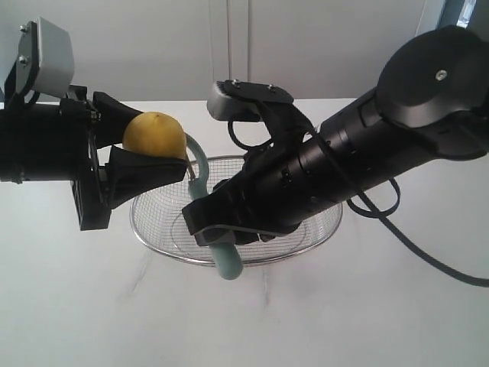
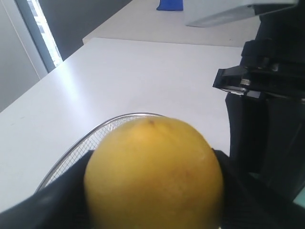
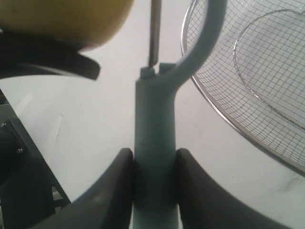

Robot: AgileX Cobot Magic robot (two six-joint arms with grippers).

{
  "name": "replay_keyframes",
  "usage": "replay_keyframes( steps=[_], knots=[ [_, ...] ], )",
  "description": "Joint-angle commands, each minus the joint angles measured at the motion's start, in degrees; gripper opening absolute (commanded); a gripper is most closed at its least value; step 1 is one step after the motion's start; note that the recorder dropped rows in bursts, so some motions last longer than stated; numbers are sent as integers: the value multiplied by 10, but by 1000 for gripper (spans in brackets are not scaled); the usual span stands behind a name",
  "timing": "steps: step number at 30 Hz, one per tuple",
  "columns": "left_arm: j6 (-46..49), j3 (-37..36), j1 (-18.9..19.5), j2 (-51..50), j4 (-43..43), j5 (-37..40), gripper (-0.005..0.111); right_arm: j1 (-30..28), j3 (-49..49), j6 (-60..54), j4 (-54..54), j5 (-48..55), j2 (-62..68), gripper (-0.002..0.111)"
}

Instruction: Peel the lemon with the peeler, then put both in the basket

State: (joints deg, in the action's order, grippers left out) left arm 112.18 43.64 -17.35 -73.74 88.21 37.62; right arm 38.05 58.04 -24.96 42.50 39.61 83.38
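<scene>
The yellow lemon [image 1: 155,134] is held in the air above the left end of the basket [image 1: 325,223], with my left gripper [image 1: 158,145] shut on it from above and below. In the left wrist view the lemon [image 2: 155,174] fills the space between the black fingers [image 2: 59,202]. My right gripper [image 1: 218,228] is shut on the pale teal handle of the peeler [image 1: 227,261], whose loop head rises right beside the lemon. In the right wrist view the peeler [image 3: 155,119] stands clamped in my right gripper [image 3: 154,164], with its blade close to the lemon [image 3: 62,19]. Whether they touch I cannot tell.
The silver wire-mesh basket [image 3: 224,86] sits on a white table [image 1: 367,306], under and behind both grippers. The basket's rim [image 2: 95,131] shows just beyond the lemon. The thick black right arm [image 1: 367,145] crosses over the basket's right half. A blue object [image 2: 169,5] stands far back.
</scene>
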Motion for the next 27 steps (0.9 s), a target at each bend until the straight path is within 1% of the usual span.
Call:
replay_keyframes(
  steps=[1, 27],
  knots=[
    [92, 3, 1, 3, 13, 6, 0, 2, 2, -7, -11, -8, -16, 0],
    [92, 3, 1, 3, 13, 4, 0, 2, 2, -7, -17, -20, -42, 0]
  ],
)
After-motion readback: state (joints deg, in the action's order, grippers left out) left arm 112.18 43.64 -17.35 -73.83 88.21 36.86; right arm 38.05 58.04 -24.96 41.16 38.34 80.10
